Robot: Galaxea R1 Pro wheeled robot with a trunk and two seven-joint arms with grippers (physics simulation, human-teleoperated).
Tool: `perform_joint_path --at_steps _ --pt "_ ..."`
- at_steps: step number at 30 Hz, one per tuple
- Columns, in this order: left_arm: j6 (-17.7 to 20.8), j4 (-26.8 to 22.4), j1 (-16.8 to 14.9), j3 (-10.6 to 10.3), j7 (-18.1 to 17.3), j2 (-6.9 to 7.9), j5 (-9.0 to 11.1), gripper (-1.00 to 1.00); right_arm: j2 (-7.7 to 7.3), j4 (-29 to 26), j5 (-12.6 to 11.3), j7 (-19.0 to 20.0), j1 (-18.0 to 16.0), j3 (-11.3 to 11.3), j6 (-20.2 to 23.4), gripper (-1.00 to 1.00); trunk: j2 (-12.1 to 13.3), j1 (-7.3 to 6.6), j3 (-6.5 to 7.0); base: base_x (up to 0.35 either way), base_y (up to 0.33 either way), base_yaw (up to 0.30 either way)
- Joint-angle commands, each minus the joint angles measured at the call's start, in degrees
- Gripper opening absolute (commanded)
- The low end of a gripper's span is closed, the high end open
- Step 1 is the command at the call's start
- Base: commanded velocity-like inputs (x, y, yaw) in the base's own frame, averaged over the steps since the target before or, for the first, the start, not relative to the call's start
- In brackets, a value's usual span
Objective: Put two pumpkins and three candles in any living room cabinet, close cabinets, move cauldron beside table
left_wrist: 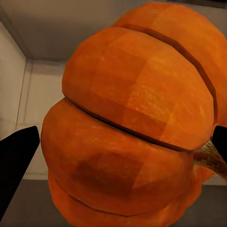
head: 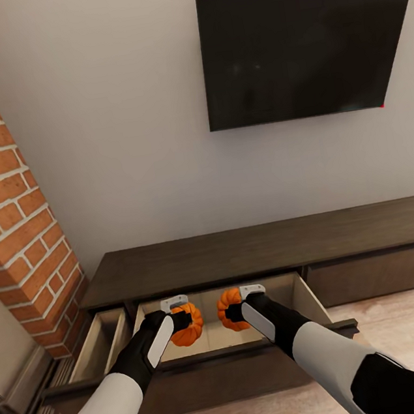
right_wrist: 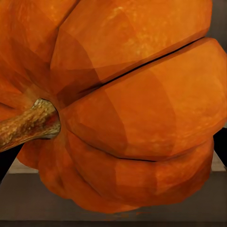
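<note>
Both arms reach forward into the open wide drawer (head: 299, 299) of the dark-brown TV cabinet (head: 259, 249), each carrying a pumpkin.

Left gripper (head: 181, 320): pinched on the left pumpkin (head: 189, 324). In the left wrist view that pumpkin (left_wrist: 132, 118) sits between the two black fingers (left_wrist: 16, 161), one showing at each edge of the frame, pressed against its sides. Deep ribs, glossy faceted orange skin, a pale brown stem stub poking out by the far finger.

Right gripper (head: 233, 311): also clamped, on the right pumpkin (head: 229, 309). The right wrist view has this pumpkin (right_wrist: 137, 109) very close up; orange lobes split by dark grooves, rough tan-brown stem (right_wrist: 28, 125) pointing sideways. The fingers are barely visible there (just dark slivers at the frame edges), so the grip is read mostly from the head view.

Both pumpkins hang over the drawer's pale wood interior, near each other but apart, roughly level with the drawer rim. Can't tell whether either touches the drawer floor.

A narrower drawer (head: 104, 343) to the left is also pulled open, pale inside. The cabinet stands against a grey wall (head: 126, 146), with a black TV (head: 306, 45) mounted above and a brick column (head: 14, 194) at left. Light wood floor (head: 395, 325) in front.
</note>
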Motion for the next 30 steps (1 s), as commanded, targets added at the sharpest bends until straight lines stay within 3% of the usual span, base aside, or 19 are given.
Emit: perform_joint_path --at_steps 1,20,30 --pt "0.14 -0.08 -0.04 -0.22 0.6 0.04 0.53 -1.0 -0.02 -0.1 -0.51 -0.58 -0.07 0.47 0.12 -1.0 -0.03 0.01 -0.06 0.16 0.0 0.0" --pt "0.06 -0.08 0.0 -0.22 0.69 0.04 0.39 -1.0 0.02 -0.05 -0.46 -0.58 -0.07 0.47 0.11 -1.0 -0.03 0.01 -0.06 0.044 0.0 0.0" --pt "0.05 0.06 0.05 -0.3 0.68 0.04 0.65 -1.0 0.03 -0.01 -0.46 -0.58 -0.07 0.47 0.11 -1.0 -4.04 2.2 -1.85 0.0 0.0 0.0"
